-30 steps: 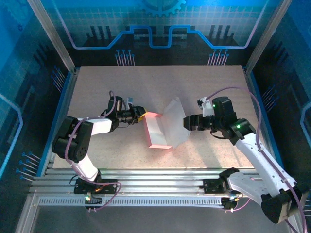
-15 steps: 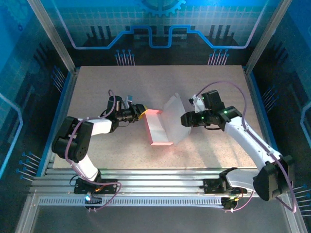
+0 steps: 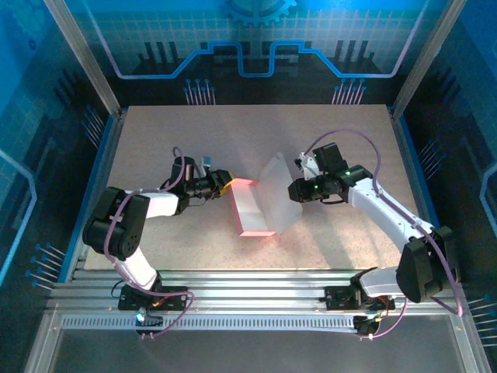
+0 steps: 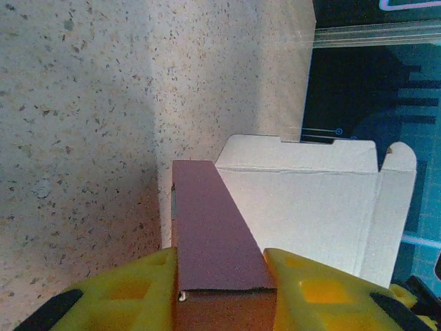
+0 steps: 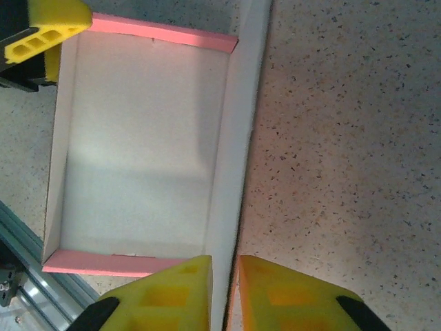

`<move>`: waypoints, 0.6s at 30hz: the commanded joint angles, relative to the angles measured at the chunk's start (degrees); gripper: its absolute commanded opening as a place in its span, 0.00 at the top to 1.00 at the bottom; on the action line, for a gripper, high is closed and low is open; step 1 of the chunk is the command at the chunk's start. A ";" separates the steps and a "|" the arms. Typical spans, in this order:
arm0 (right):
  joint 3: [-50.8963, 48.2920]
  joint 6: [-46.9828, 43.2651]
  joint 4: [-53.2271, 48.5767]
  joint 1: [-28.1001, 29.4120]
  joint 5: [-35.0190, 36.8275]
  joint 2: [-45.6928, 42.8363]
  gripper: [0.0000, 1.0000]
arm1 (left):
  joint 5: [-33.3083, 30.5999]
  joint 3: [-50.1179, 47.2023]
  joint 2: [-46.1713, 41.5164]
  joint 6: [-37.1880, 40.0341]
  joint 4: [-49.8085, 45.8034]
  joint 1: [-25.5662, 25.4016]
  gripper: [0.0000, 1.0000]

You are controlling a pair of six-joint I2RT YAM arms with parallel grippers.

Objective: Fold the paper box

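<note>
The paper box [image 3: 250,208] sits open side up near the middle of the speckled table [image 3: 155,140]. The metal rails [image 3: 256,284] at the near edge are well apart from it, and nothing lies between the box and either arm. Its long axis runs from far to near (leaning a little to the right at the near end), and its whitish inside faces up between pink walls. A tall white flap [image 3: 277,190] rises from its right long side and tilts outward. The left gripper [image 3: 224,185] comes in from the left, its yellow fingers [image 4: 148,293] clamped on the left end of the far pink wall [image 4: 213,234]. The right gripper [image 5: 224,293] is closing onto the flap, its thin edge between both pads.
</note>
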 commanded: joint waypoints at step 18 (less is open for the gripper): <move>10.34 -13.31 -9.06 2.97 -1.87 5.74 0.93 | -3.12 11.29 -17.71 39.08 -39.97 1.90 0.30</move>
